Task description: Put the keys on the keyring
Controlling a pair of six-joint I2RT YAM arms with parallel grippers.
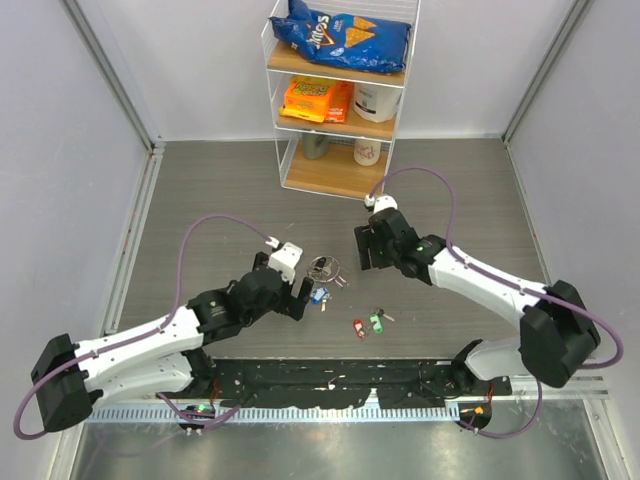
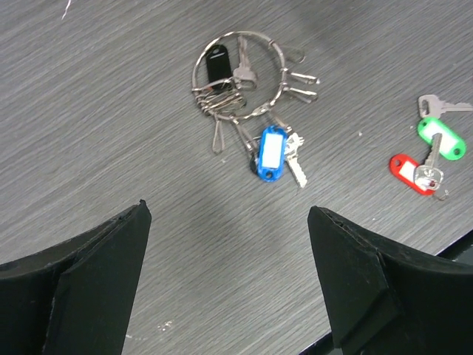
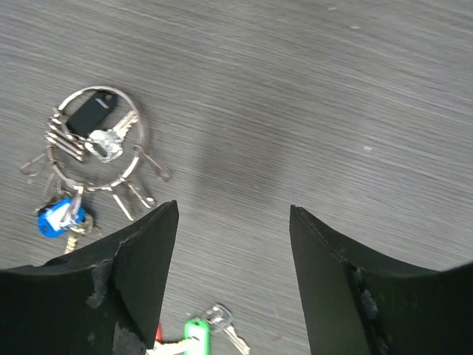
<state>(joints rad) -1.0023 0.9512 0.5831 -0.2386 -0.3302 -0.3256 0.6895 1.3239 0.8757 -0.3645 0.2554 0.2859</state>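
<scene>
Top view: on a grey table (image 1: 200, 190), the keyring (image 1: 323, 267) lay flat near the middle. It sat between the left gripper (image 1: 298, 293) and the right gripper (image 1: 366, 248), both spread wide and holding nothing. A blue-tagged key (image 1: 319, 295) lay just beside the ring. A red-tagged key (image 1: 359, 328) and a green-tagged key (image 1: 377, 321) lay apart from it, nearer the arm bases.

Left wrist view: the ring carried a black fob (image 2: 217, 63) and several wire clips. The blue tag touched its lower edge, but whether it was threaded on could not be told. The red and green keys overlapped at the right.

Right wrist view: the ring lay upper left, outside the open fingers.

The 2 loose keys looked light, stiff, thin and likely slippery. Their thicker plastic tags seemed the best hold. The wire ring would probably slide unless 1 gripper pinned it.
</scene>
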